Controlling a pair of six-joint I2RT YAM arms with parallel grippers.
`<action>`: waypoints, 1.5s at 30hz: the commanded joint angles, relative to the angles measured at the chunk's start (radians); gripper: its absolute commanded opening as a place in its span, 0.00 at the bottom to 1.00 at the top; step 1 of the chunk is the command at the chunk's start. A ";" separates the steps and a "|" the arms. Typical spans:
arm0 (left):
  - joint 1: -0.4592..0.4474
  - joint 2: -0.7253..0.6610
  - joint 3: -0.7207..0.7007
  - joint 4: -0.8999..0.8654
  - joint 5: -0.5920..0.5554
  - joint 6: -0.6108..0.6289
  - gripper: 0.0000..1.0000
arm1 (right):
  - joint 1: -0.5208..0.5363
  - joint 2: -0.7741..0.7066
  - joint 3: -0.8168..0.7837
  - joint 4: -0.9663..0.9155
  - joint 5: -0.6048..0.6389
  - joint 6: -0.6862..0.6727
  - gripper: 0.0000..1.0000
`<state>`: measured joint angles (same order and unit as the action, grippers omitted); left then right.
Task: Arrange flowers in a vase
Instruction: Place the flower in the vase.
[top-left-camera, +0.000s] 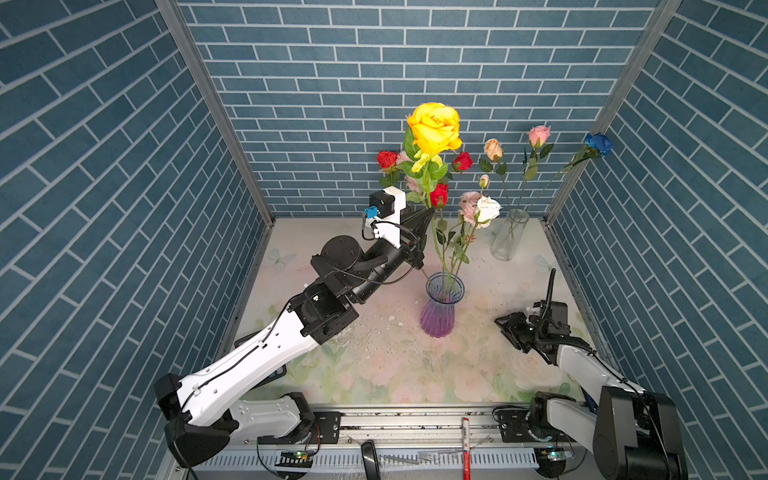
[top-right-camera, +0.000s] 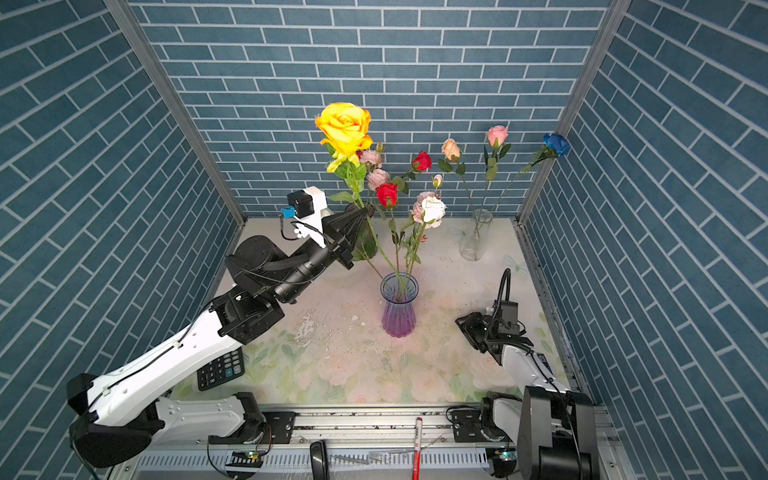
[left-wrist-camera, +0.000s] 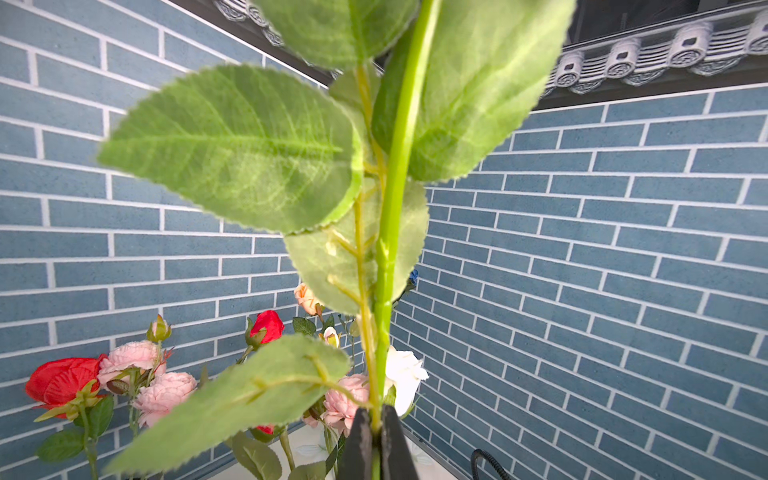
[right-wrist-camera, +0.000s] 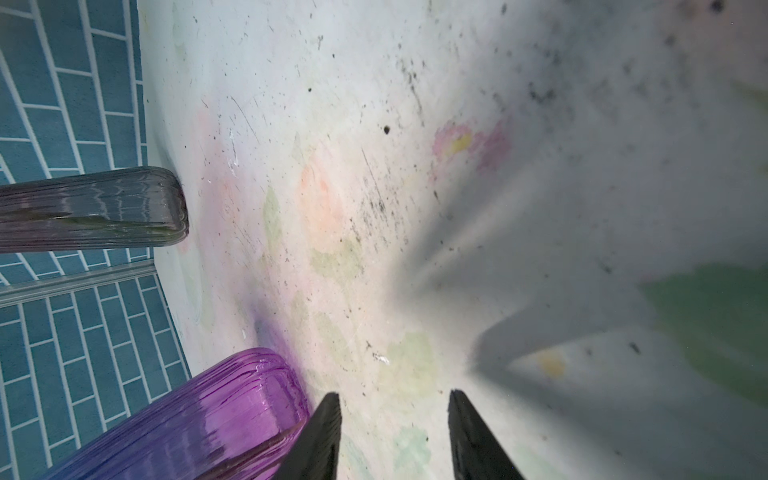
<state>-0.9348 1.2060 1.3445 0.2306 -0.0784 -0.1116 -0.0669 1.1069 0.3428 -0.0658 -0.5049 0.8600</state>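
My left end effector (top-left-camera: 430, 212) clamped on yellow rose (top-left-camera: 434, 126), stem near upright, bloom up; purple vase (top-left-camera: 436, 320) mouth below, toward my right. Right end effector (right-wrist-camera: 395, 401) apart, empty.

From my console I saw blue brick-patterned walls (top-left-camera: 374, 83) boxing in the cell on three sides, joined at the back corners by bare aluminium posts (top-left-camera: 220, 116). The tabletop (top-left-camera: 395, 365) wore a faded floral print, scuffed and peppered with dark specks (right-wrist-camera: 374, 203). A grey metal rail (top-left-camera: 415, 422) ran along its front edge. Lighting was bright and even.
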 joint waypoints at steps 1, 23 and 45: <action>-0.007 0.004 -0.014 0.035 0.023 0.029 0.00 | -0.006 -0.009 -0.014 0.006 -0.007 0.028 0.44; -0.028 0.051 -0.190 0.158 0.026 -0.113 0.08 | -0.012 -0.009 -0.018 0.012 -0.014 0.030 0.44; -0.027 -0.485 -0.517 -0.149 -0.296 -0.092 0.93 | -0.016 -0.001 -0.020 0.024 -0.024 0.031 0.44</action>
<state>-0.9600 0.7471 0.8841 0.1658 -0.2874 -0.1822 -0.0780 1.1076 0.3351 -0.0570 -0.5186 0.8604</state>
